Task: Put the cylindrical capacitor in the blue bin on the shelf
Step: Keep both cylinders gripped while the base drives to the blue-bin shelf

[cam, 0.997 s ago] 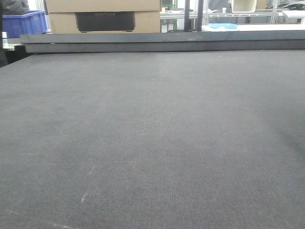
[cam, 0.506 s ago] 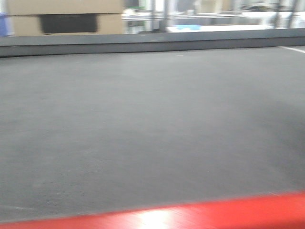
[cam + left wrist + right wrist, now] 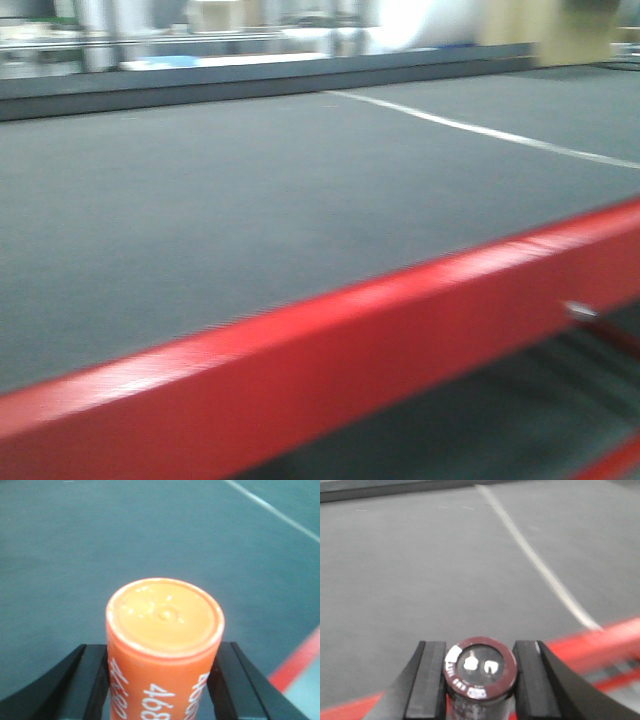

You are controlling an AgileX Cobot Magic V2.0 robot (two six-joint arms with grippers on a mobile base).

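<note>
**Item 1, right tool** (image 3: pixel 480 680): closed narrowly on the capacitor (image 3: pixel 480 667). Grips it upright by the sides, both black pads (image 3: pixel 427 680) touching the body, printed top facing the camera. Hangs over the grey counter (image 3: pixel 420 570), near its red edge (image 3: pixel 600 640) at 4 o'clock.

**Item 2, left tool** (image 3: pixel 165 685): closed wider on an orange cylinder (image 3: pixel 165 620) marked "468…". Not the part wanted.

**Item 3, white line** (image 3: pixel 535 565): runs across the mat from 12 toward 4 o'clock.

**Item 4, shelf and blue bin:** not in view. Front view blurred.

**Risks, as judged:**
- Slip: smooth round body held along two narrow contacts only. Likely to twist or slide out under a jolt while carried, then roll past the red edge.
- Mix-up: both tools loaded, so possible release of the orange cylinder into the bin instead.
- Bad release: bin unseen, so height easily misjudged, with the capacitor bouncing out.
</note>
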